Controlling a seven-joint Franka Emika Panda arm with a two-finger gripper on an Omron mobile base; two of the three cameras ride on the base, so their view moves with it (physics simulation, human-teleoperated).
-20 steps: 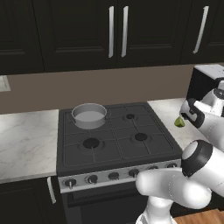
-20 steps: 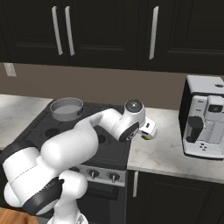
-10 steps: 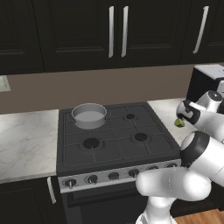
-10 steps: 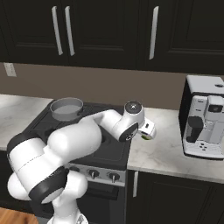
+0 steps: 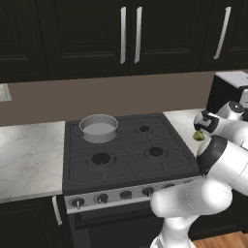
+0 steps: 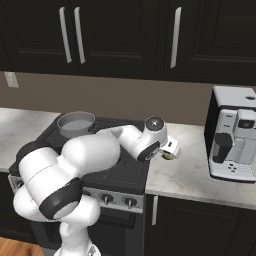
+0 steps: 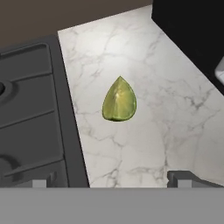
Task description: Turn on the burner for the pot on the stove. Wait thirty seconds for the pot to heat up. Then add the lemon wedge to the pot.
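Gripper [image 7: 109, 181] stands wide open above the wedge [image 7: 119, 99], holding nothing. Wedge lies flat on the marble counter [image 7: 166, 131], just right of the stove [image 7: 30, 109], apart from its edge. Pot [image 5: 99, 128] sits on the rear left burner. Advice: centre the 2 fingers either side of the wedge, descend straight, close gently to avoid squirting it sideways.

One pot [image 5: 98, 128] on the stove [image 5: 127, 160], three round burners showing, five dark knobs along its front strip. One lemon wedge [image 7: 119, 100] on the counter [image 7: 144, 83]. One coffee machine [image 6: 234, 140]. Three cabinet handles overhead.
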